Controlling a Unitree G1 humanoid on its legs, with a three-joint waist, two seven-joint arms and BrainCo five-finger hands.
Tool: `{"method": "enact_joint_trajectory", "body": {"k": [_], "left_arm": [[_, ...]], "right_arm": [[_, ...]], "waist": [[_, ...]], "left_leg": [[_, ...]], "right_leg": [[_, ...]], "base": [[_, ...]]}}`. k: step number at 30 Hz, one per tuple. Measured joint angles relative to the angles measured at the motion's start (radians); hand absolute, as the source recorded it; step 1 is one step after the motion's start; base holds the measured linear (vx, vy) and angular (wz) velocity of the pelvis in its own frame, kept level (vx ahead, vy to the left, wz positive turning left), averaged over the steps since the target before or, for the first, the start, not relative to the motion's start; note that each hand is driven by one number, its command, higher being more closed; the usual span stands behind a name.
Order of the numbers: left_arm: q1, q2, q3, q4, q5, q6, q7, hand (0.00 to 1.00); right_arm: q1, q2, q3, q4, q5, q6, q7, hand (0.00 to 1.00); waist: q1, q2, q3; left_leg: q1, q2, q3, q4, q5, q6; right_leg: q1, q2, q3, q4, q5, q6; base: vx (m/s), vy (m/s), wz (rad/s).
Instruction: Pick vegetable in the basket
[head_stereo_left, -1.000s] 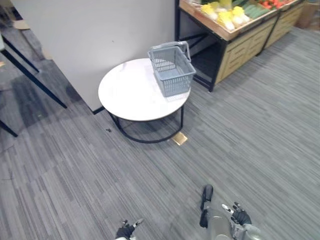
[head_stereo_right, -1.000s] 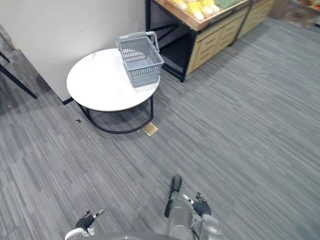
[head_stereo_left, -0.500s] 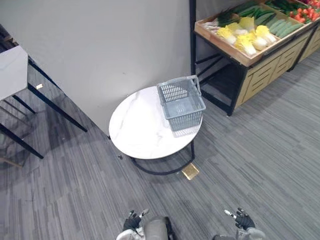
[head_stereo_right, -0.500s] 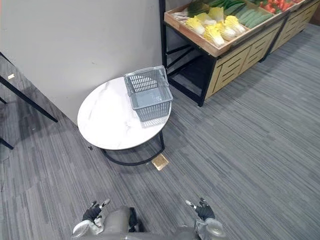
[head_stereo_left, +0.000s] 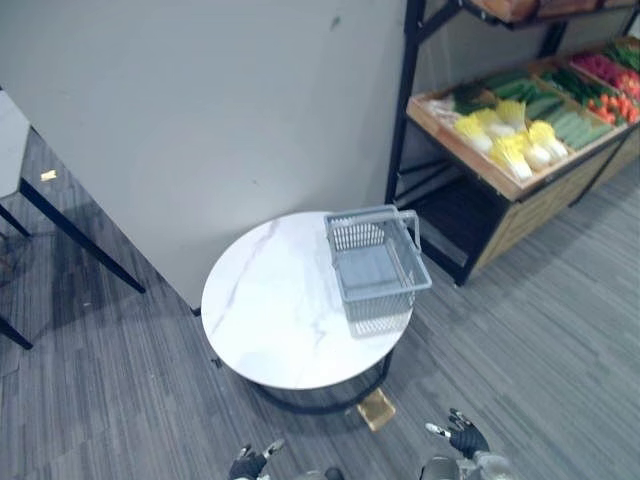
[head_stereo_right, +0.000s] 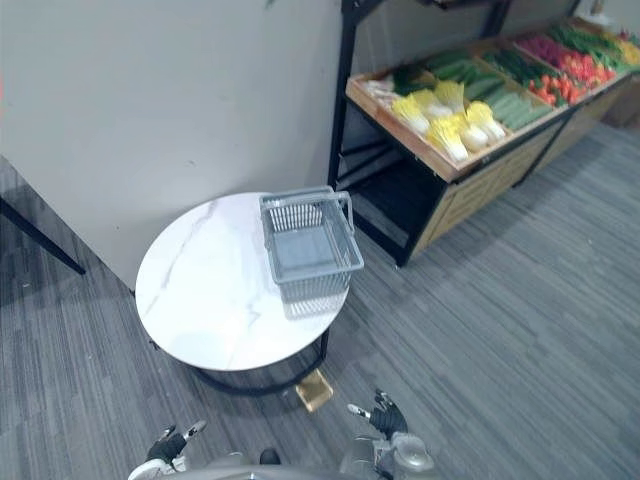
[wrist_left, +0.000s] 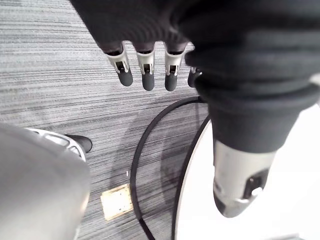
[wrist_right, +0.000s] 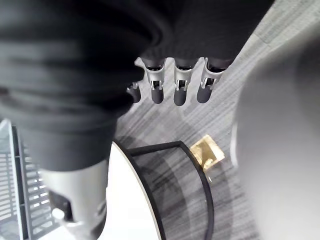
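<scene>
Two hands are hanging low over the carpet (head_stereo_left: 560, 330), near the table (head_stereo_right: 200, 300) but apart from it. The left hand (head_stereo_left: 250, 463) is showing at the bottom of the eye views and the right hand (head_stereo_left: 460, 438) further to the right. Each is holding nothing. In the wrist views the left hand's fingers (wrist_left: 145, 70) and the right hand's fingers (wrist_right: 179, 85) are pointing down, fully open, with carpet past them.

The basket (head_stereo_right: 310, 248) is sitting upright at the table's edge nearest the stand (head_stereo_right: 480, 185), and nothing is lying inside it. The vegetables (head_stereo_right: 445, 120) are lying in the stand's wooden tray, well apart from the basket. Pale yellow cabbages are lying at the near end, green ones (head_stereo_right: 515, 105) beside them and red ones (head_stereo_right: 562, 82) further along.

A brass plate (head_stereo_right: 316, 390) is lying in the carpet under the table's near edge. A grey wall (head_stereo_right: 150, 100) is standing behind the table.
</scene>
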Motion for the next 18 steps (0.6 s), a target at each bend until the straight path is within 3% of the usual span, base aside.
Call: {"method": "enact_joint_trajectory", "body": {"k": [1, 3, 5, 6, 8, 9, 10, 12, 15, 18], "left_arm": [[0.000, -0.004, 0.003, -0.001, 0.000, 0.001, 0.001, 0.00], [0.000, -0.013, 0.021, -0.005, -0.009, 0.001, 0.005, 0.00], [0.001, -0.015, 0.028, -0.004, -0.012, 0.000, 0.006, 0.00], [0.002, -0.013, 0.028, -0.003, -0.017, 0.000, 0.006, 0.00], [0.004, -0.004, 0.027, -0.001, -0.020, -0.002, 0.004, 0.00], [0.010, 0.016, 0.028, 0.000, -0.020, -0.003, 0.003, 0.00], [0.003, 0.013, 0.029, 0.011, -0.020, -0.002, 0.005, 0.00], [0.013, -0.051, 0.023, 0.021, -0.019, 0.001, -0.001, 0.00], [0.011, -0.069, 0.023, 0.022, -0.020, -0.006, -0.008, 0.00], [0.009, -0.067, -0.006, 0.006, -0.020, -0.005, -0.013, 0.00]], "right_arm": [[0.000, 0.000, 0.000, -0.002, 0.000, 0.000, 0.002, 0.00], [-0.006, -0.001, 0.000, -0.002, 0.000, 0.002, 0.006, 0.00], [-0.014, -0.001, 0.000, -0.001, 0.002, 0.001, 0.006, 0.00], [-0.014, 0.001, -0.002, 0.001, 0.002, 0.001, 0.005, 0.00], [-0.007, 0.009, -0.002, 0.003, 0.004, 0.004, 0.004, 0.00], [0.003, 0.026, 0.000, 0.008, 0.004, 0.005, 0.005, 0.00], [0.004, 0.021, 0.000, 0.015, 0.004, 0.006, 0.006, 0.00], [-0.003, -0.050, 0.001, 0.031, 0.006, 0.006, -0.001, 0.00], [-0.008, -0.060, 0.038, 0.039, 0.006, 0.012, 0.005, 0.00], [-0.006, -0.074, 0.029, 0.039, 0.004, 0.012, 0.003, 0.00]], "waist": [[-0.011, 0.002, -0.001], [-0.013, 0.003, -0.001], [-0.009, 0.009, 0.002], [-0.002, 0.009, 0.001], [0.009, -0.011, -0.009], [0.011, -0.052, -0.027], [0.011, -0.030, -0.025], [0.007, 0.056, -0.059], [0.008, 0.069, -0.061], [0.002, 0.065, -0.062]], "left_leg": [[0.006, 0.006, -0.031, 0.000, 0.001, -0.003], [0.006, 0.024, -0.067, -0.001, 0.008, -0.023], [0.004, 0.054, -0.097, -0.001, 0.002, -0.063], [0.003, 0.076, -0.117, -0.001, -0.007, -0.095], [-0.001, 0.106, -0.149, 0.000, -0.017, -0.156], [-0.001, 0.113, -0.169, -0.014, -0.020, -0.203], [0.014, 0.139, -0.182, -0.028, -0.018, -0.226], [0.017, 0.226, -0.164, -0.087, 0.041, -0.250], [0.014, 0.277, -0.159, -0.120, 0.164, -0.272], [-0.021, 0.277, -0.103, -0.129, 0.259, -0.253]], "right_leg": [[-0.008, -0.018, -0.053, -0.099, -0.017, -0.029], [-0.011, -0.019, -0.070, -0.347, -0.020, -0.035], [-0.001, -0.005, -0.034, -0.565, 0.005, -0.029], [0.000, 0.003, 0.021, -0.681, 0.055, -0.026], [0.002, 0.007, 0.101, -0.766, 0.120, -0.018], [0.016, -0.002, 0.107, -0.798, 0.159, 0.036], [0.022, 0.018, 0.087, -0.783, 0.163, 0.054], [0.036, 0.119, 0.013, -0.801, 0.131, 0.005], [0.066, 0.169, -0.050, -0.805, 0.112, -0.041], [0.098, 0.172, -0.124, -0.835, 0.102, -0.057]], "base": [[0.29, -0.124, 0.65], [0.31, -0.242, 0.74], [0.24, -0.348, 0.47], [0.23, -0.489, 0.34], [0.17, -0.521, 0.40], [0.09, -0.500, 0.40], [0.13, -0.560, 0.43], [0.20, -0.381, 0.36], [0.17, -0.338, 0.40], [0.10, -0.267, 0.61]]}}
